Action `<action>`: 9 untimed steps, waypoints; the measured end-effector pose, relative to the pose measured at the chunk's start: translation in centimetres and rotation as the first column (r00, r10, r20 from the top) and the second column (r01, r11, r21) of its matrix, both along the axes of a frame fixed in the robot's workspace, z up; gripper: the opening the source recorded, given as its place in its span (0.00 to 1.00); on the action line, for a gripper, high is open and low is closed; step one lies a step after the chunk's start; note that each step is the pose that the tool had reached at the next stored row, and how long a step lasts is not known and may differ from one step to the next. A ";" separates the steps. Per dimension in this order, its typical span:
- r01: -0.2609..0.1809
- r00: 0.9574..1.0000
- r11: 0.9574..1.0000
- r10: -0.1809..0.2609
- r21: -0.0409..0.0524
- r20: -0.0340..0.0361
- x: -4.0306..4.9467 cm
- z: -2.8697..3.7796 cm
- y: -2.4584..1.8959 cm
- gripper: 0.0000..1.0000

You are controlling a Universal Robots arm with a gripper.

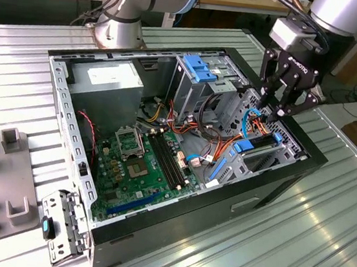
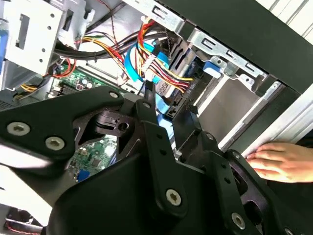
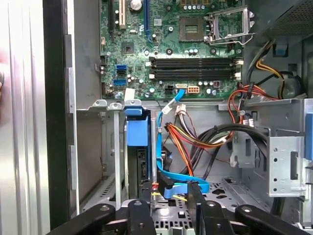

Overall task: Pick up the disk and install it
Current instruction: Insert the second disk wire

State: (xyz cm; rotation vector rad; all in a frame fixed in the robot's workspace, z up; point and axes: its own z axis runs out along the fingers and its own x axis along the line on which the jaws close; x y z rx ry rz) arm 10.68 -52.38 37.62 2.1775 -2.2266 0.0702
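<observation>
The disk (image 1: 260,144) stands on edge in the drive cage at the end of the open computer case on the exterior view's right. Its blue rails and end tab (image 3: 137,128) frame a dark narrow body. My gripper (image 1: 274,111) hangs just above that cage, apart from the disk. In both wrist views the two black fingers (image 3: 146,198) stand spread, with blue and coloured cables lying between and beyond them and nothing clamped. The disk's blue tab (image 2: 213,66) sits at the cage's rim, past the fingertips (image 2: 146,95).
The motherboard (image 1: 145,162) fills the case floor, and a tall metal cage with a blue bracket (image 1: 198,67) stands behind it. Orange, red and blue cables (image 3: 195,142) crowd the space beside the drive cage. A person's hand (image 2: 283,160) rests on the table beside the case.
</observation>
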 end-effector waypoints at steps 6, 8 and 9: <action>0.000 1.000 0.999 0.000 -0.053 0.000 0.00 -0.86 0.05 0.22; 0.000 1.000 0.999 0.000 -0.055 0.000 0.00 -0.88 0.05 0.16; 0.000 1.000 0.998 0.000 -0.055 0.000 0.00 -0.88 0.05 0.16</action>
